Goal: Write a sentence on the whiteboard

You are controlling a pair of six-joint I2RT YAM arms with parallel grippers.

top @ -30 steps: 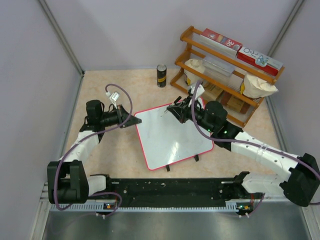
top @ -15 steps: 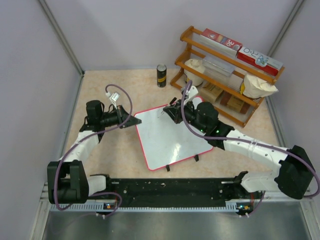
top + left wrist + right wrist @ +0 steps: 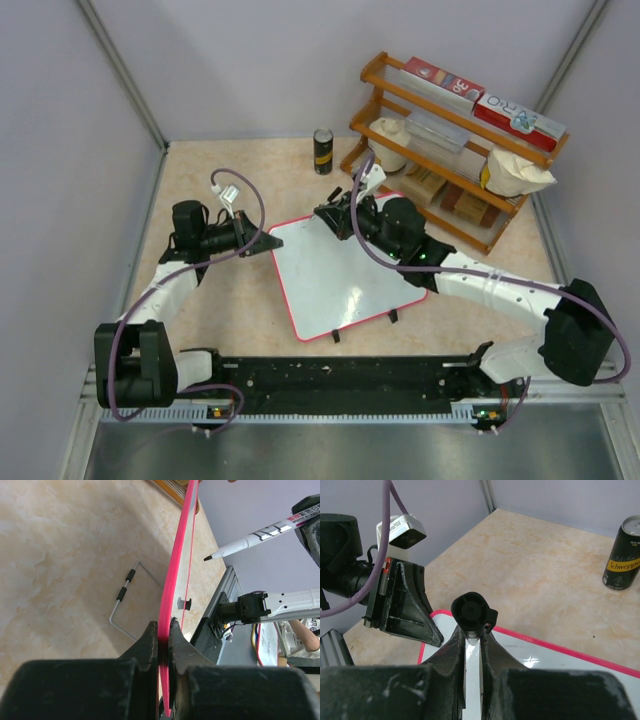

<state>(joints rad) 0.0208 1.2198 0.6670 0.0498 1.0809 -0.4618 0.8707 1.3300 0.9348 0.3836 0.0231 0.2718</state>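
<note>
The whiteboard (image 3: 345, 275) lies tilted at mid-table, glossy white with a red-pink rim (image 3: 177, 555). My left gripper (image 3: 270, 243) is shut on its left corner; the rim sits squeezed between the jaws (image 3: 163, 626). My right gripper (image 3: 333, 217) hovers over the board's far left part, shut on a white marker (image 3: 255, 537) whose black tip points towards the board. In the right wrist view the marker's black rear end (image 3: 470, 611) sticks up between the fingers, above the board (image 3: 555, 657). The sentence is out of view; the board surface I see is plain white.
A wooden rack (image 3: 455, 150) with red-and-white boxes and pale bags stands at the back right, close behind the right arm. A black can (image 3: 323, 151) stands at the back (image 3: 622, 555). A wire stand (image 3: 125, 592) lies on the table beside the board's rim.
My right arm has carried the marker leftwards over the board, from the middle of its far edge towards its far left part. The left gripper and the board have not moved.
</note>
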